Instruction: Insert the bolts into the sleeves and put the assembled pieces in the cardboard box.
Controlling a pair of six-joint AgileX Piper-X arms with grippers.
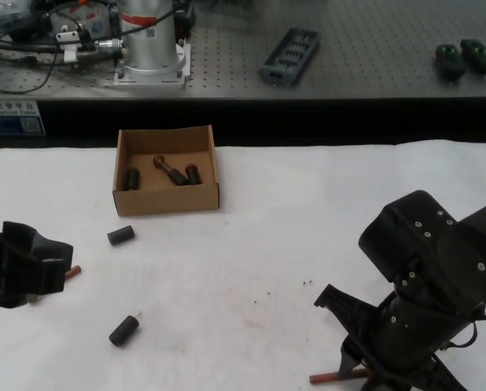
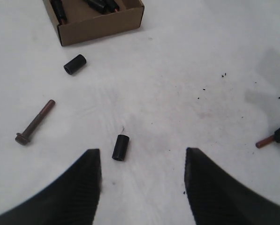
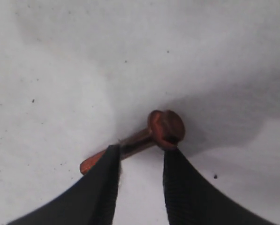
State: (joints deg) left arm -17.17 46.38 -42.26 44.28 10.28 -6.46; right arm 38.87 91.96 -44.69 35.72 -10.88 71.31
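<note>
A copper bolt (image 3: 151, 135) lies on the white cloth just beyond my right gripper (image 3: 142, 151). That gripper is open by a narrow gap; one finger (image 3: 102, 187) covers part of the shaft, and the head sits by the other fingertip. The same bolt (image 1: 334, 376) pokes out beside the right arm at the bench's front. My left gripper (image 2: 142, 152) is open wide above a black sleeve (image 2: 121, 147). A second sleeve (image 2: 74, 64) and another bolt (image 2: 35, 122) lie loose nearby. The cardboard box (image 1: 166, 199) holds assembled pieces.
The white cloth (image 1: 259, 244) covers the bench, with open room between the two arms. Behind it runs a metal breadboard (image 1: 365, 49) with a silver post base, cables, a dark rack and two green-black parts.
</note>
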